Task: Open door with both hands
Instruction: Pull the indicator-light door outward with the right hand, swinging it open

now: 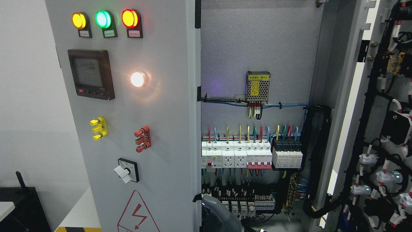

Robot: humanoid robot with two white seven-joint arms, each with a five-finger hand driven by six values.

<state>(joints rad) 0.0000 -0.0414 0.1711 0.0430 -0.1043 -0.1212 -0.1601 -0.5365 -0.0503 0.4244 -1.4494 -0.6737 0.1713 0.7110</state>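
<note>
The grey cabinet's left door [167,106] carries three indicator lamps, a meter, a lit white lamp and a rotary switch [127,170]. It stands at an angle, with its free edge [197,135] near the picture's middle. The right door [383,135] is swung wide open at the right and shows its wired inner side. Between them the cabinet's inside [257,48] is exposed. A grey rounded part of a robot arm [219,212] shows at the bottom centre, just right of the left door's lower edge. I cannot tell which arm it is, and its fingers are hidden.
Inside are a row of breakers [251,156], a mesh power supply [257,86] and a black cable bundle [317,154] running down the right side. A white wall [29,112] and a dark box [19,206] lie left of the cabinet.
</note>
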